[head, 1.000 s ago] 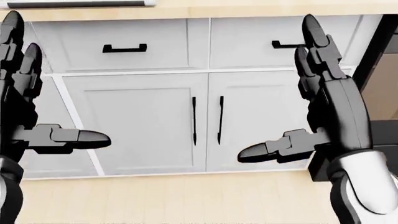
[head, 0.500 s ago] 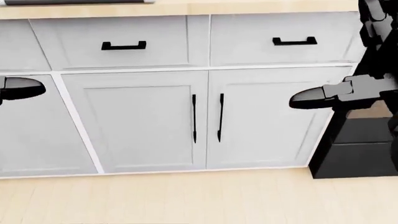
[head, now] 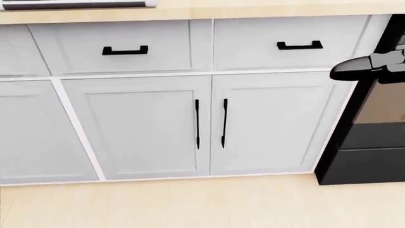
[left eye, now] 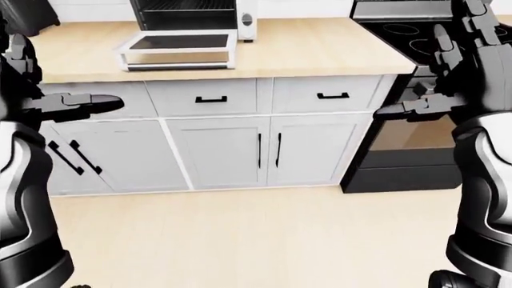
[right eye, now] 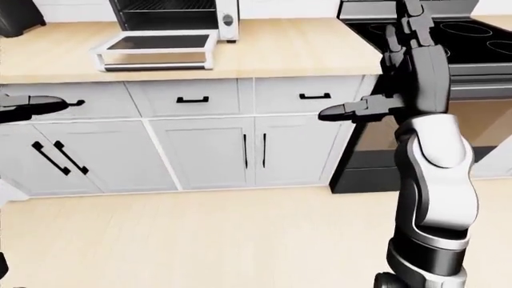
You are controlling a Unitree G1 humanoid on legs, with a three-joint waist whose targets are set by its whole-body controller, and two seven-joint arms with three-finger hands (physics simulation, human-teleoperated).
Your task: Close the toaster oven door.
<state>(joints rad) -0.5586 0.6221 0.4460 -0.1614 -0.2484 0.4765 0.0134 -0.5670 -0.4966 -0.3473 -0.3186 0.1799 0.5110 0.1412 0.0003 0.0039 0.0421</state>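
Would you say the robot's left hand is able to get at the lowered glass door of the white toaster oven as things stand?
Probably not yet: the left hand is open at drawer level, well short of the lowered glass door lying flat on the wooden counter. Nothing blocks the way.

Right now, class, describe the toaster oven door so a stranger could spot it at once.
Start at the long wooden countertop above the white cabinets. Toward its left end in the left-eye view stands the toaster oven. Its door lies folded down flat on the counter, a white frame around a clear glass pane, the only hinged panel hanging open.
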